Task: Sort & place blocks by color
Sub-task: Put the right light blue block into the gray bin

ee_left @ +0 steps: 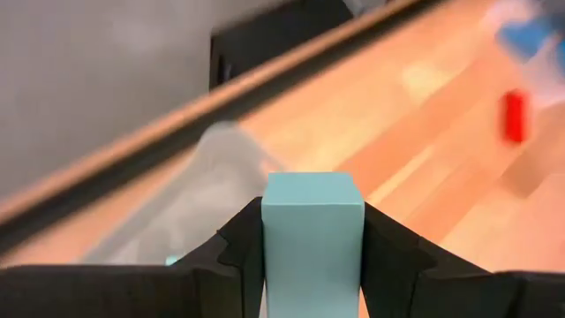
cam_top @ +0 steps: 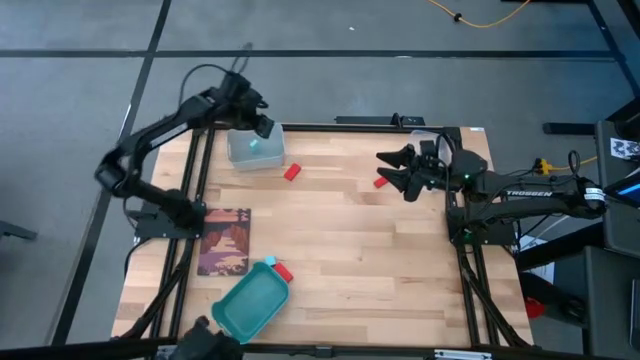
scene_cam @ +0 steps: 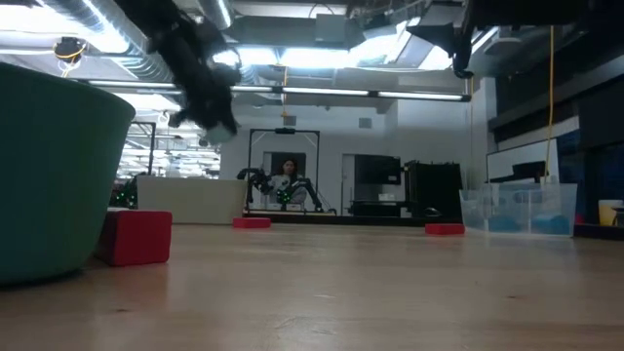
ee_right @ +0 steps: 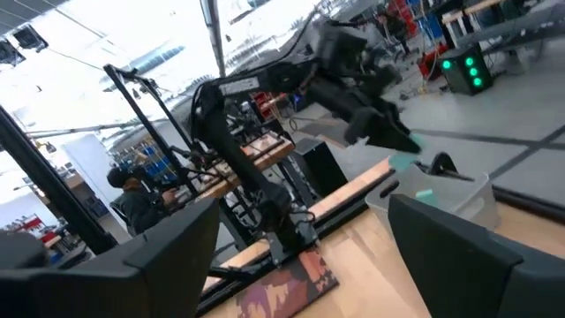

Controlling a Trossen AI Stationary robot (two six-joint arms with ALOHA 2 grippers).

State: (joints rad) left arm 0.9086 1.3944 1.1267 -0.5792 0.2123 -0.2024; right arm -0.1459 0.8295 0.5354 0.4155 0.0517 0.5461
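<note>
My left gripper (cam_top: 262, 129) hangs at the table's far left, shut on a light cyan block (ee_left: 312, 231). Below it stands a clear bin (cam_top: 255, 152) with something cyan (ee_right: 424, 196) in it. Three red blocks lie flat on the wood: one (cam_top: 292, 172) beside that bin, one (cam_top: 381, 182) close to my right gripper, one (cam_top: 283, 271) by the teal tray (cam_top: 250, 303). My right gripper (cam_top: 398, 170) hovers open at the far right, with nothing between its fingers. My left gripper pinches the light cyan block by two opposite sides (ee_left: 268, 238) between its two fingers. The fingers slant down from above. The block's front end sticks out past the fingertips, and the block is lifted clear, over the clear bin.
A second clear bin (scene_cam: 517, 210) with blue pieces stands at the far right, under my right arm. A picture mat (cam_top: 225, 240) lies at the left edge. The teal tray sits at the near edge. Bare wood spreads across the middle of the table.
</note>
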